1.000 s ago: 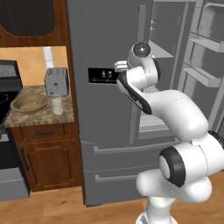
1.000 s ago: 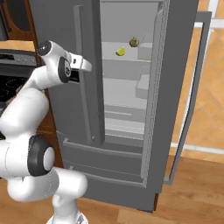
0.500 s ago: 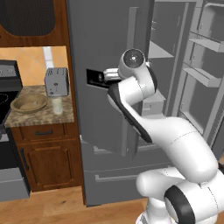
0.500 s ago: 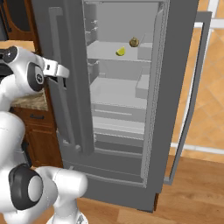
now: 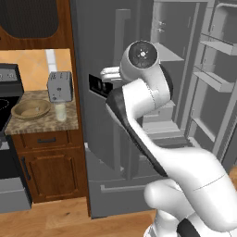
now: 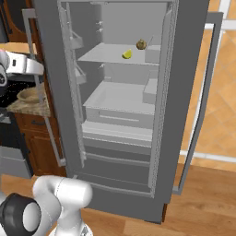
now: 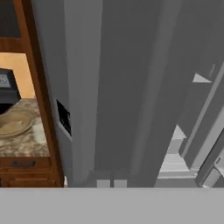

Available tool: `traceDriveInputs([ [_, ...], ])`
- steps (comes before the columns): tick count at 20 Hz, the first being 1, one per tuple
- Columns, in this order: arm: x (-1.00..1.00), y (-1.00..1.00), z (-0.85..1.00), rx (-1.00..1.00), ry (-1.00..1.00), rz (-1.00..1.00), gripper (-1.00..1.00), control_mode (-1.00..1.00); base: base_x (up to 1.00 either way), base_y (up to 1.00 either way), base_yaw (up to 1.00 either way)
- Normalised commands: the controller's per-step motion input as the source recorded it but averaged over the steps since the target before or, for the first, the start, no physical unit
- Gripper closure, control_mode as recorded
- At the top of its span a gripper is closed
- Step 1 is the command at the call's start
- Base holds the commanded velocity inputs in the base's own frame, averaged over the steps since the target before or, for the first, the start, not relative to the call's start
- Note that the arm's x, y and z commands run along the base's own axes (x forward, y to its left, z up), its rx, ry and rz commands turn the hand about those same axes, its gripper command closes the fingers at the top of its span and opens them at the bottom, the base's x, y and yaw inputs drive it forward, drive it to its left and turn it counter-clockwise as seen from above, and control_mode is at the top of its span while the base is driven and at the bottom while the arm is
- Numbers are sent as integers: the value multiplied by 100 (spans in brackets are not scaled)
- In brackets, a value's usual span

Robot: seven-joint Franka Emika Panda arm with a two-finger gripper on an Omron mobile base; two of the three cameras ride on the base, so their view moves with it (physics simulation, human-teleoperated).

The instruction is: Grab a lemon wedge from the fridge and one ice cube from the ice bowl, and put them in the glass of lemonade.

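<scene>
Right base view: lemon wedge (image 6: 127, 54) on fridge (image 6: 193, 92) shelf. Left base view: ice bowl (image 5: 30, 109) at 9 o'clock. Gripper (image 7: 110, 183) closed, empty.

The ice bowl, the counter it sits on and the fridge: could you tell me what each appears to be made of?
The ice bowl looks wooden: matte tan-brown, no shine. The counter looks like polished granite, going by its speckled brown-grey top. The fridge looks like brushed steel: an even dark grey with soft sheen, though in a rendered scene it could equally be painted.
</scene>
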Motion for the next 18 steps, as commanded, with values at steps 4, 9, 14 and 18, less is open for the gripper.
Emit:
traceDriveInputs([
  [4, -63, -16, 98, 0, -3, 1, 100, -100, 0, 0, 0],
  [9, -12, -79, 67, 8, 3, -6, 100, -100, 0, 0, 0],
  [14, 22, -99, 0, 30, 11, -1, 100, -100, 0, 0, 0],
  [18, 99, -95, -61, 36, 24, 9, 100, -100, 0, 0, 0],
])
